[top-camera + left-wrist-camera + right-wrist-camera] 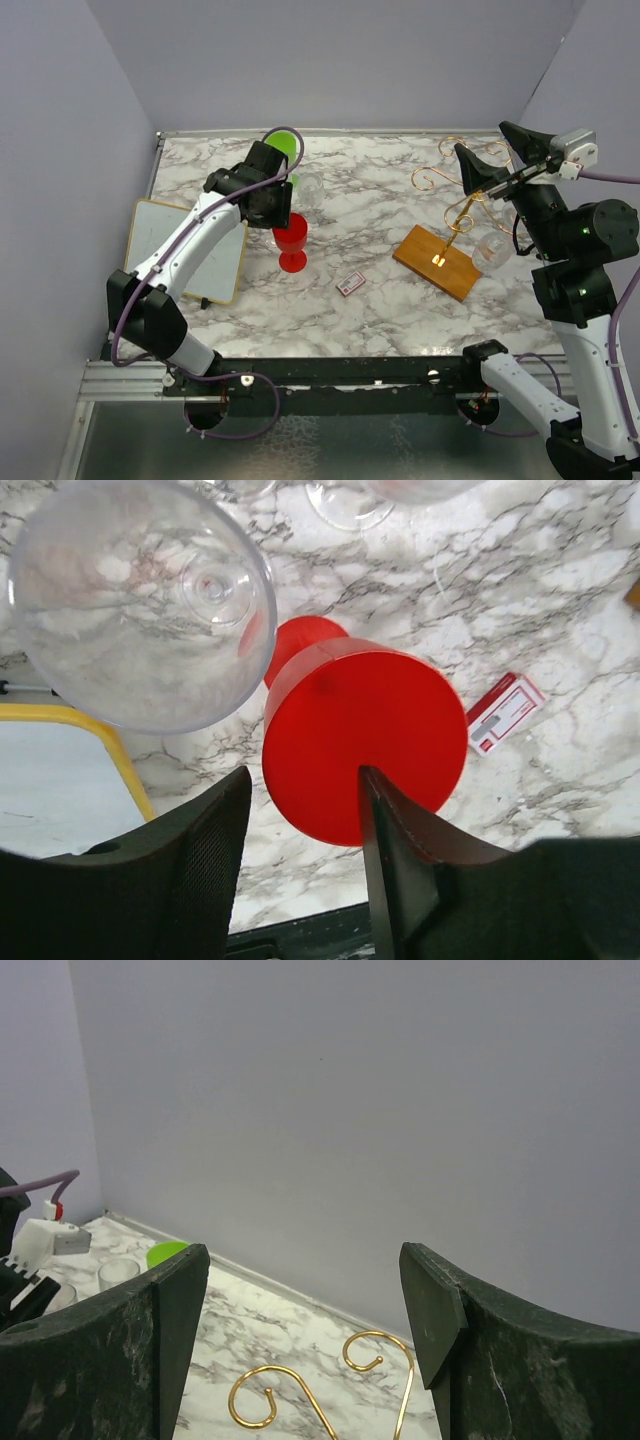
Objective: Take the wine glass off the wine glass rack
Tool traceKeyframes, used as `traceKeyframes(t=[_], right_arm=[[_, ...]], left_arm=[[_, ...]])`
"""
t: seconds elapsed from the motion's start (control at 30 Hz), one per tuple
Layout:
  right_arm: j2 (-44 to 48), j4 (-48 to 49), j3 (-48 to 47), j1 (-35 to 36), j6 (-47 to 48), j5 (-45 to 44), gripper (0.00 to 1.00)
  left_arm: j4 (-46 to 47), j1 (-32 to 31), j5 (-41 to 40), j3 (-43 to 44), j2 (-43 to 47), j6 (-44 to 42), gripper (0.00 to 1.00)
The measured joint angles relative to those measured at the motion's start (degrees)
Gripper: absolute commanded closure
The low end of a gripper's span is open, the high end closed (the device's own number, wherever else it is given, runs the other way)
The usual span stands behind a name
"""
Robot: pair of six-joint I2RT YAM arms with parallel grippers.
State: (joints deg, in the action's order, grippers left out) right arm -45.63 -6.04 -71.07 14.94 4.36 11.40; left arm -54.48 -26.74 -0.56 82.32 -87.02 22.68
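The wine glass rack [440, 264] stood just below the right end effector [481, 138], its gold curls [262, 1398] showing under and ahead of the fingertips in the right wrist view. That end effector gaped wide with nothing between its fingers, and it pointed up toward the far wall, over the curls instead of at any glass.

A clear wine glass [490, 250] lay behind and below it, back toward its own arm, close beside the rack's wooden base. Whether it hung from a wire arm or rested on the bench could not be made out, nor which way its stem ran. The right arm was plainly the nearer. By my reading, it would need to tip down and draw back to face that glass.

The left end effector [302, 775] was well away to the left, its jaws partly apart and gripping nothing. A red goblet [370, 730] sat directly beneath its tips, and another clear glass [130, 610] stood upright just ahead and to its left on the bench [560, 640].
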Motion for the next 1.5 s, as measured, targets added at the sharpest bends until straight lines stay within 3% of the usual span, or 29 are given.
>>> traceKeyframes(t=[0.27, 0.4, 0.6, 0.93, 1.23, 1.5], right_arm=[[0.7, -3.19, -0.46, 0.0, -0.63, -0.42, 0.23], [0.81, -8.68, -2.89, 0.0, -2.14, -2.49, 0.22], [-0.2, -21.99, -11.02, 0.0, -4.15, -6.97, 0.13], [-1.03, -45.42, -20.09, 0.0, -7.63, -18.86, 0.19], [-5.44, -59.67, -23.47, 0.0, -14.1, -23.08, 0.21], [-9.42, -63.43, -23.69, 0.0, -11.34, -26.05, 0.29]], left_arm=[[1.86, 0.0, 1.22, 2.12, 2.29, -1.88, 0.27], [3.3, 0.0, 1.88, 2.12, 6.32, -3.41, 0.24], [8.48, 0.0, 4.24, 2.1, 14.38, -6.56, 0.2], [26.03, -0.39, 11.69, -7.96, 25.4, -8.68, 0.19], [33.33, -12.7, 8.07, -16.06, 26.38, -11.72, 0.18], [37.79, -17.44, 1.97, -20.31, 29.79, -14.21, 0.18]])
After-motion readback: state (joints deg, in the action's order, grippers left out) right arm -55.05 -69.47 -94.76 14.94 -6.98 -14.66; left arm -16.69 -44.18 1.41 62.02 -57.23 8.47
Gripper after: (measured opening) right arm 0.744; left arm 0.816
